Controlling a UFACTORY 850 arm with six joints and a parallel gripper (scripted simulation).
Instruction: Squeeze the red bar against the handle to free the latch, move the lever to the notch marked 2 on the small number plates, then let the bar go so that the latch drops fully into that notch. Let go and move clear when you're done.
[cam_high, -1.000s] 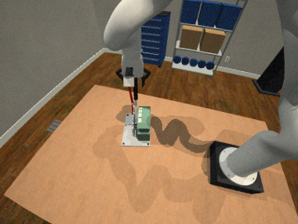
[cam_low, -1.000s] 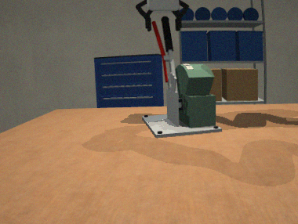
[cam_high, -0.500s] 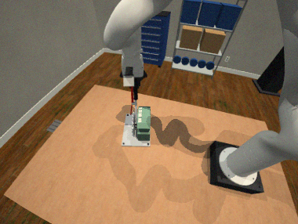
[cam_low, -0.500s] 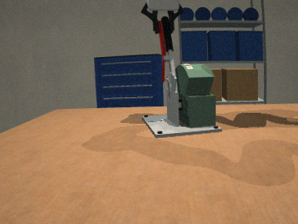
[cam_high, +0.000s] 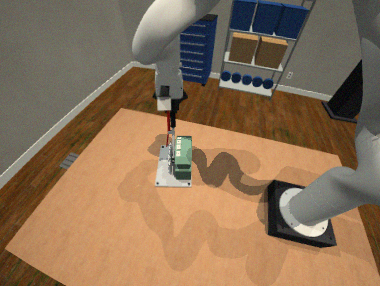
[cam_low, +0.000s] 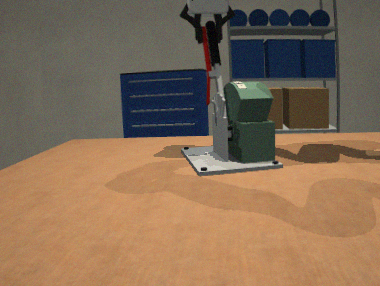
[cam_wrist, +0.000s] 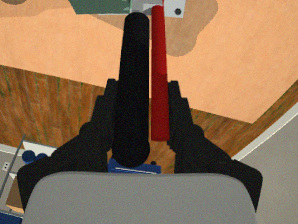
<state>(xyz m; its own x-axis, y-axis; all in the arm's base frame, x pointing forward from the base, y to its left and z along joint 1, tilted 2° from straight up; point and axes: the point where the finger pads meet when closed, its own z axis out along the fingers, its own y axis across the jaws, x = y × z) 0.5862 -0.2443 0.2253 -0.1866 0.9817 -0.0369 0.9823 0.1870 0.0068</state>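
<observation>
You have grey walls (cam_high: 60, 45) with a pale baseboard (cam_high: 55, 127) around a dark wood floor (cam_high: 125, 92); behind stand a blue drawer cabinet (cam_low: 165, 102) and a metal shelf rack (cam_low: 336, 65) holding blue bins and cardboard boxes.

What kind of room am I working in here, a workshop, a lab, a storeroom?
Most likely a workshop or storeroom. Behind the table stand a metal shelf rack holding blue bins and cardboard boxes, and a blue drawer cabinet against a bare grey wall. The floor is wood plank.
</observation>
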